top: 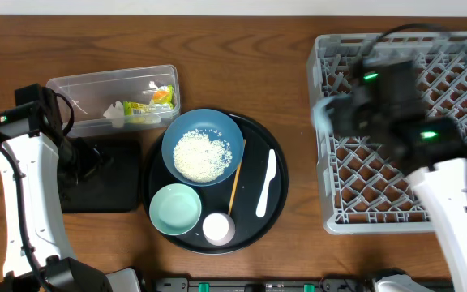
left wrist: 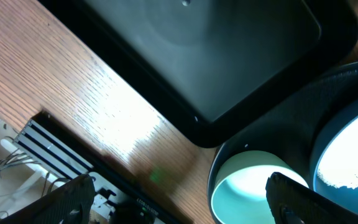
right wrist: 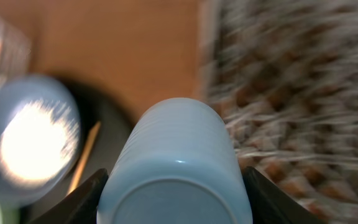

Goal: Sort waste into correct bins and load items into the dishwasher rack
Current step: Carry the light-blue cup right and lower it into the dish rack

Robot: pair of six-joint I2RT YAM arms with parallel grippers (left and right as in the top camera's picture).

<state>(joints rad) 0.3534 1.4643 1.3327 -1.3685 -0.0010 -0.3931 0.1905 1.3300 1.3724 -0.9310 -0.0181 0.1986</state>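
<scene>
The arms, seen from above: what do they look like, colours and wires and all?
The left arm and right arm have smooth white shells and chunky black joints with small green lights. Thin black cables loop alongside. The fingers are black too.

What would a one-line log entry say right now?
right tool: shut on light-blue cup, at rack edge | left tool: open, by shallow black tray | wrapper: in clear tub | rice: in blue bowl

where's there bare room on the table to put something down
Bare wood spans the far side between the clear tub and the dishwasher rack. A narrow strip runs between the round black tray and the rack. That tray is crowded: blue bowl, mint bowl, pink cup, stick, utensil.
</scene>
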